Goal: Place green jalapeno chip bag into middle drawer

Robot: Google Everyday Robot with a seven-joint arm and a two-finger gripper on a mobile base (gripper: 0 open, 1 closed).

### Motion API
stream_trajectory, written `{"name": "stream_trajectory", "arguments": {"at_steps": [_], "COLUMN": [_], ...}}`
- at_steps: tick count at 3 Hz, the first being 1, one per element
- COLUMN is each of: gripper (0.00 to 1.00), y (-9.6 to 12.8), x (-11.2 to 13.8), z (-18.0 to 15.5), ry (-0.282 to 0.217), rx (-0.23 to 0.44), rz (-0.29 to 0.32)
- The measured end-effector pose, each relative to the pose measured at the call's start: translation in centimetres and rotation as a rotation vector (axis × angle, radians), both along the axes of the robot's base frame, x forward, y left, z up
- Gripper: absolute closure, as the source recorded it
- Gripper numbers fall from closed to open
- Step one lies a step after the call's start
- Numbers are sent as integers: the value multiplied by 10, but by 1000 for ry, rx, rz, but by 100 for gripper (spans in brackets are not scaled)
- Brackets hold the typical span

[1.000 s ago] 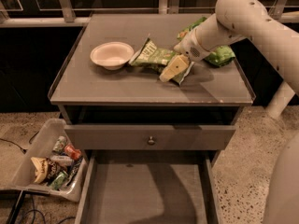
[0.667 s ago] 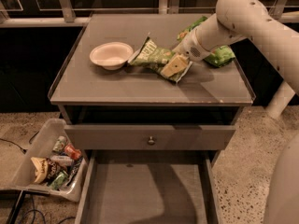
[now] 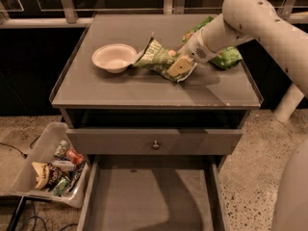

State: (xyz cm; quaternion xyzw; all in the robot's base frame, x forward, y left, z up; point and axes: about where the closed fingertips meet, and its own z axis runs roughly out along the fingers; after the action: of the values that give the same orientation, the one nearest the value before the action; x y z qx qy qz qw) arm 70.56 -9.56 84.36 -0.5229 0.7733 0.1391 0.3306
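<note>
The green jalapeno chip bag [image 3: 156,54] lies on the grey cabinet top [image 3: 120,88], right of a white bowl, with its left corner tipped up. My gripper [image 3: 179,67] is at the bag's right end, shut on it, and the white arm reaches in from the upper right. The middle drawer [image 3: 149,196] stands pulled out at the bottom of the view, its plain grey floor bare.
A white bowl [image 3: 114,57] touches the bag's left side. A brighter green bag [image 3: 226,57] lies behind my arm at the right. A shut drawer front with a round knob [image 3: 155,144] sits above the open drawer. A bin of snacks [image 3: 53,170] stands on the floor at the left.
My gripper has closed further on the bag's right end, and the bag's left corner has tipped up higher. The bowl and the drawers have not moved.
</note>
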Motion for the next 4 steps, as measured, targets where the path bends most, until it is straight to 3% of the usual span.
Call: {"name": "stream_trajectory", "arguments": {"at_steps": [1, 3, 4], "gripper": [100, 100, 100], "y": [0, -2, -9], "x": [0, -23, -52], "z": [0, 14, 30], "ry": [0, -17, -44], "rx": [0, 5, 7], "rz": [1, 35, 58]}}
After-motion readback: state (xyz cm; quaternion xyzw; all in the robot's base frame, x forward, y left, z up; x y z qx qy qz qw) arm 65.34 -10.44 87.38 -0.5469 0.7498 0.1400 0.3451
